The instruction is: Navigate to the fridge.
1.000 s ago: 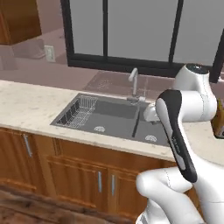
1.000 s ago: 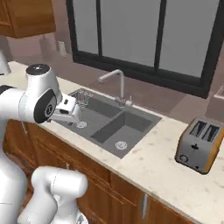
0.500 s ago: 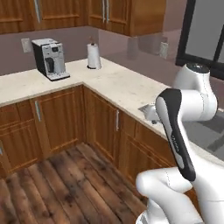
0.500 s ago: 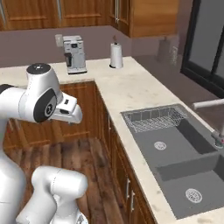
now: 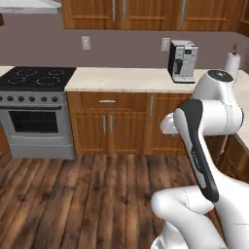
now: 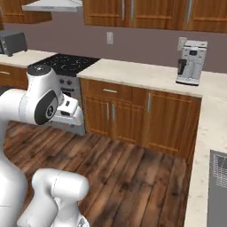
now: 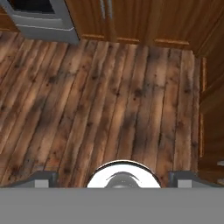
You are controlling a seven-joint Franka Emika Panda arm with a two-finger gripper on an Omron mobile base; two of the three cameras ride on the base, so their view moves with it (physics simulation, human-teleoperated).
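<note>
The fridge is out of view. My arm is folded close over the base, with the hand (image 5: 168, 124) hanging at cabinet height; from the other side the hand (image 6: 69, 111) points down at the floor. In the hand view my gripper (image 7: 116, 179) stands open, its two grey fingertips (image 7: 43, 179) wide apart, holding nothing. Below it lies only wooden floor.
A steel stove (image 5: 36, 82) with a black cooktop stands left, under a range hood (image 6: 53, 5). A coffee machine (image 5: 182, 61) and paper towel roll (image 5: 234, 63) sit on the beige counter (image 5: 121, 79). A grey microwave (image 6: 13, 42) is far left. Wood floor (image 5: 73, 194) lies ahead; a sink (image 6: 219, 177) is at right.
The whole scene has swung: the base turned left, from the sink and window, past the corner counter, to the stove wall. The arm's pose has stayed the same.
</note>
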